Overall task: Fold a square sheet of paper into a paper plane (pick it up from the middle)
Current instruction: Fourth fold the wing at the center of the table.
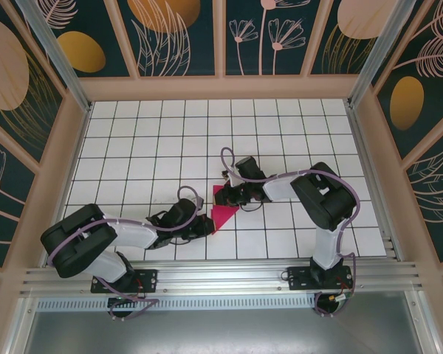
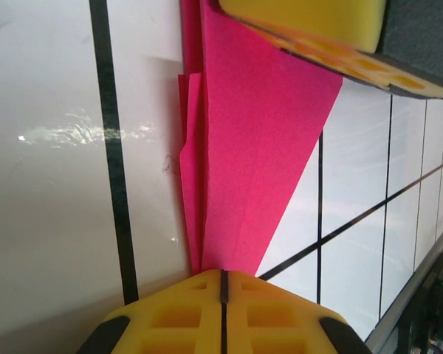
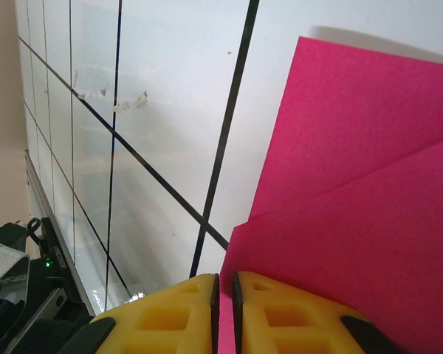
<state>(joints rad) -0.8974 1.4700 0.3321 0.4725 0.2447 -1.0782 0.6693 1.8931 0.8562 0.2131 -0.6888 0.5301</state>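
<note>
1 paper triangle [image 1: 223, 212] overhead, layered folds at left wrist

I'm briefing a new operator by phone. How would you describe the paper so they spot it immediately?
On the white gridded table, look near the middle, where the left gripper and right gripper meet. The paper, folded to a point, is pinched between them. It alone is bright magenta against the white grid.
</note>
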